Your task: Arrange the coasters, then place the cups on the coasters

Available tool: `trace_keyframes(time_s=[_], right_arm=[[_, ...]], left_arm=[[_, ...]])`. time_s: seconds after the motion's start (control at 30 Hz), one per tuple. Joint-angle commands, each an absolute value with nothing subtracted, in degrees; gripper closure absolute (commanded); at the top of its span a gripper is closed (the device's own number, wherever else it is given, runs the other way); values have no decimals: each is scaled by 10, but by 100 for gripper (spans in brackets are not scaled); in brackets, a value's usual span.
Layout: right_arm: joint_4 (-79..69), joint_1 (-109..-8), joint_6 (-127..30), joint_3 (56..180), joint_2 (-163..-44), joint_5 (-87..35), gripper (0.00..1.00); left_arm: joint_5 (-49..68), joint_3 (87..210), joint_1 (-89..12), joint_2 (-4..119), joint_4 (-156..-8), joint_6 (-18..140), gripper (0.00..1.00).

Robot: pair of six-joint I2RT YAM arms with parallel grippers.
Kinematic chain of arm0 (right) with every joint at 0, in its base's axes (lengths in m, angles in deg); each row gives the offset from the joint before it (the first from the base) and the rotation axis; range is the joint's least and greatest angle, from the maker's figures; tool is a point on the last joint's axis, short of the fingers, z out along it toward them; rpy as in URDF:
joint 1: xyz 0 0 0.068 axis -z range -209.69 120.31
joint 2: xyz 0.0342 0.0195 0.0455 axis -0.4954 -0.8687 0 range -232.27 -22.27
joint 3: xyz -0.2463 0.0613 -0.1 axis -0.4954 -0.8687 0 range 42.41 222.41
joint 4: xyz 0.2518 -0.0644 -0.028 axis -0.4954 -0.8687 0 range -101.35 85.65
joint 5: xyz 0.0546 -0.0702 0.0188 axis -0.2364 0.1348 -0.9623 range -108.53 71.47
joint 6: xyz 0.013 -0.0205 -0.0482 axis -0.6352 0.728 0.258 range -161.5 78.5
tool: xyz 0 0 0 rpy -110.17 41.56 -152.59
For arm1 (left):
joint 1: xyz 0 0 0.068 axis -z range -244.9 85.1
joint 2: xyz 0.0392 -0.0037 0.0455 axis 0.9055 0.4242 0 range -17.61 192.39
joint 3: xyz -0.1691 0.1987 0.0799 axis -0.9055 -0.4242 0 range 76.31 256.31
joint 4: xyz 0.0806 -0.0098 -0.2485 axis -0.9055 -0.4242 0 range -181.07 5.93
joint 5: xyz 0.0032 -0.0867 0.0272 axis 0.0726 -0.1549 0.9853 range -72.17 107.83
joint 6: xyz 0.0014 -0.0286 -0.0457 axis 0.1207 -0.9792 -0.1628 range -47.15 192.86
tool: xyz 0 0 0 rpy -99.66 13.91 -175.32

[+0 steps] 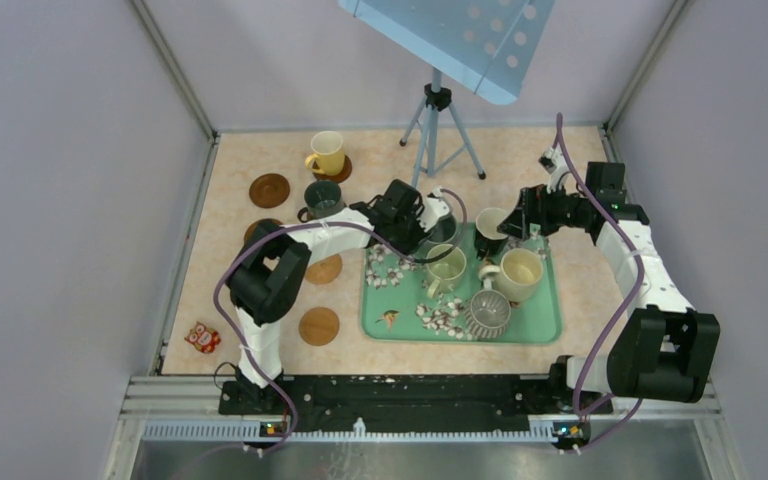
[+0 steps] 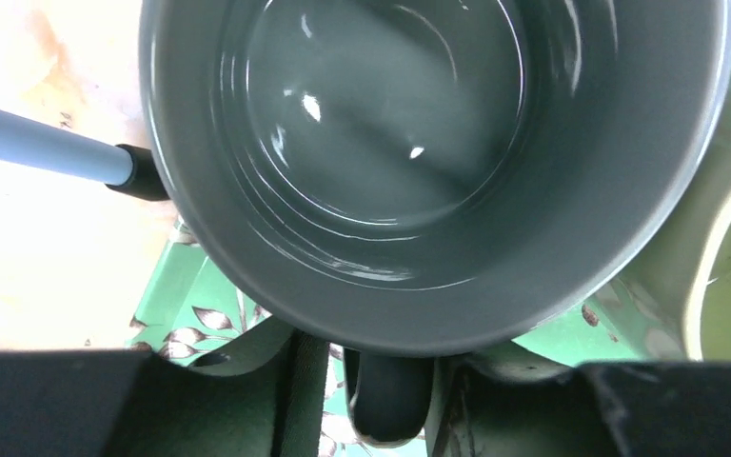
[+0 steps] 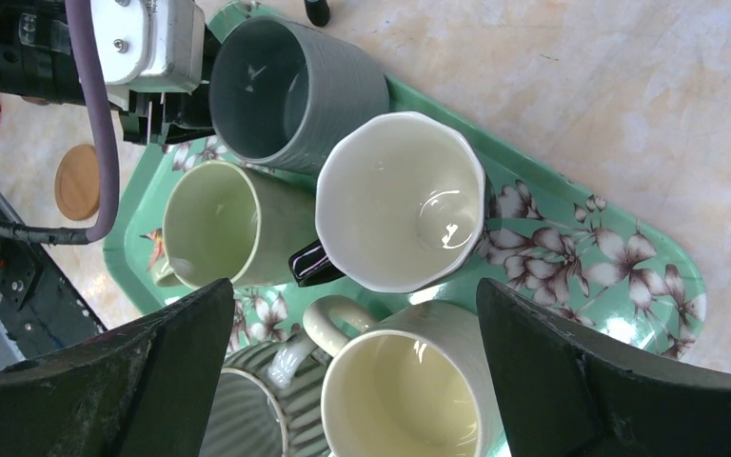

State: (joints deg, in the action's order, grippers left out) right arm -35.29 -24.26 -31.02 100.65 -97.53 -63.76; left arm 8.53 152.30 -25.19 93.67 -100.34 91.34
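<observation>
My left gripper [image 1: 428, 226] is at the back left corner of the green floral tray [image 1: 540, 325], closing on the handle [image 2: 390, 395] of the grey mug [image 2: 438, 162], which fills the left wrist view. My right gripper [image 1: 516, 222] hangs wide open and empty over the tray, its fingers either side of the cream mug [image 3: 405, 400]. Also on the tray are the black mug with white inside [image 3: 400, 200], the pale green mug [image 3: 214, 224] and the ribbed grey mug [image 1: 487, 312]. The yellow mug [image 1: 327, 152] stands on a coaster [image 1: 342, 172]. The dark green mug [image 1: 322, 198] sits nearby on the table.
Bare coasters lie at the left [image 1: 269, 190], by my left arm [image 1: 325, 270] and nearer the front [image 1: 319, 326]; another [image 1: 256, 230] is partly hidden under the arm. A tripod [image 1: 438, 120] stands behind the tray. A small red toy [image 1: 200, 338] lies at the front left.
</observation>
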Motion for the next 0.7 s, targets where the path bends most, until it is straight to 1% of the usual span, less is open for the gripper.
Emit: trace_keyframes(time_s=[0.0,0.07,0.23,0.27,0.67], right_arm=[[-347,-238,-299,1030,-970,-644,4],[-347,-238,-298,1030,-969,-643,4],[-346,-238,-298,1031,-970,-644,4],[-347,-238,-298,1030,-970,-644,4],[-346,-238,-299,1031,-971,-646,4]], left_arm=[[82,1542,-252,939,-971,923,63],[73,1541,-251,934,-975,927,71],[60,1524,-253,900,-977,925,97],[56,1520,-255,893,-977,924,100],[-6,1500,-271,780,-1010,930,100]])
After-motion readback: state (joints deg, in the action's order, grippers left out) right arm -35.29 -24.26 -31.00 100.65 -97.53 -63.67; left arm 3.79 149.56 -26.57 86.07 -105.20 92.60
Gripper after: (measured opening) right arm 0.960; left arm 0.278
